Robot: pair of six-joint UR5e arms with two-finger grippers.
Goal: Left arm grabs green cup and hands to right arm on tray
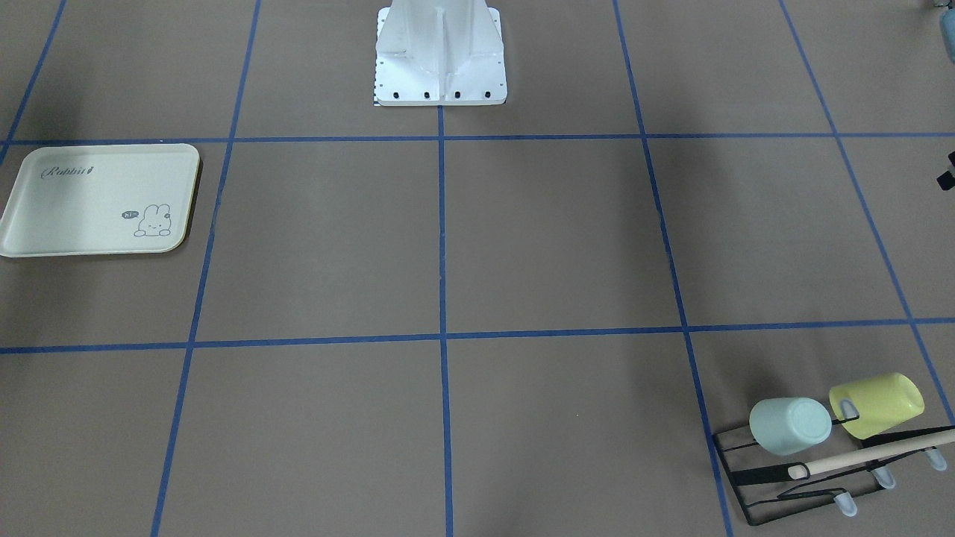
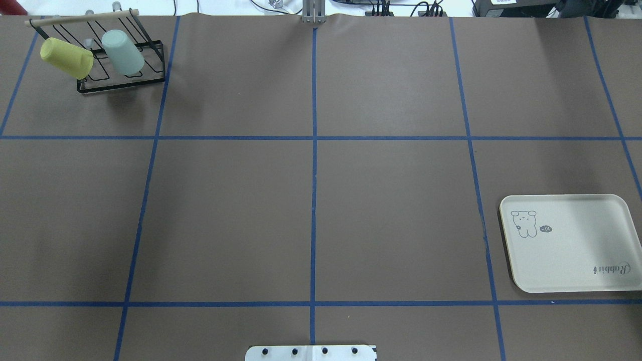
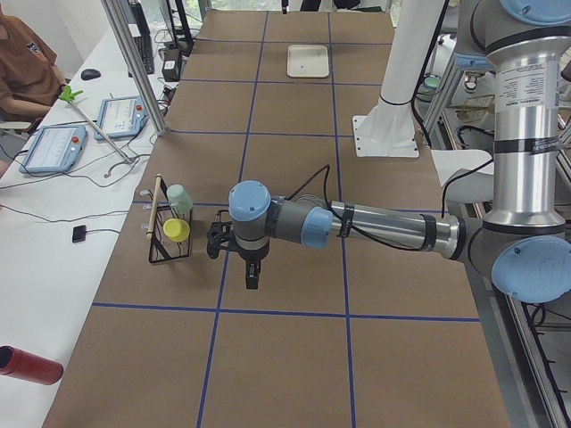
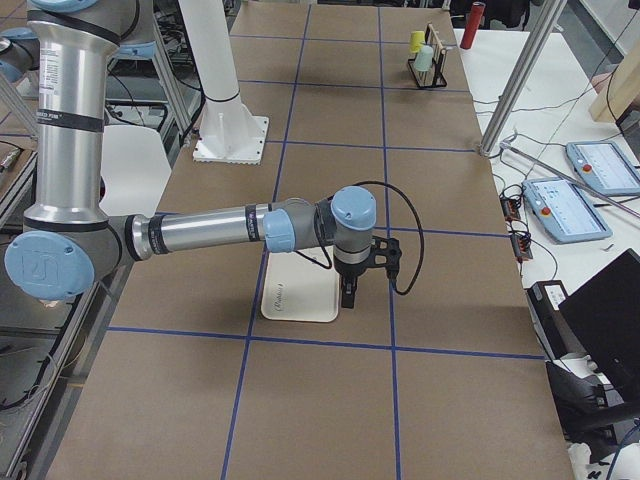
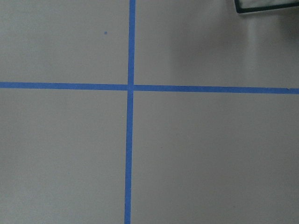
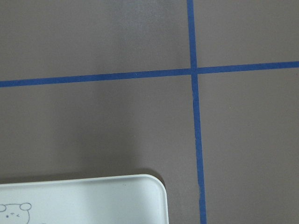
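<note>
**Front-facing view.** The green cup [image 1: 789, 425] hangs tilted, mouth down, on a black wire rack [image 1: 753, 477] at the far-left corner of the bench [image 1: 559, 239]. A yellow cup [image 1: 877, 404] hangs just beside it. The tray [image 1: 97, 201] lies bare at my right, well apart from the rack. Neither claw is readable here.

**Overhead view.** This view shows the same layout. The two cups lean the same way under the rack's wooden bar [image 2: 80, 17]. Risk: a claw closing wide may catch the yellow cup or a wire and drag the light rack.

**Left side view.** My left arm [image 3: 384, 227] reaches out low over the bench, and its left claw [image 3: 253, 275] points down near the rack but apart from it. I cannot tell how far the claw is parted. It appears to hold nothing.

**Right side view.** My right claw [image 4: 347, 295] hangs over the near edge of the tray. I cannot tell how far it is parted.

**Left wrist view.** Only a corner of the rack shows, at the upper right, and no cup is in view. Risk: approaching on this heading misses the green cup.

**Right wrist view.** One tray corner shows, at the lower left. Risk: the cup is smooth and tapered, so it may slip in a pinch. Because rack and tray are so far apart, the exchange must happen in mid-air, where an ill-timed release drops the cup.
</note>
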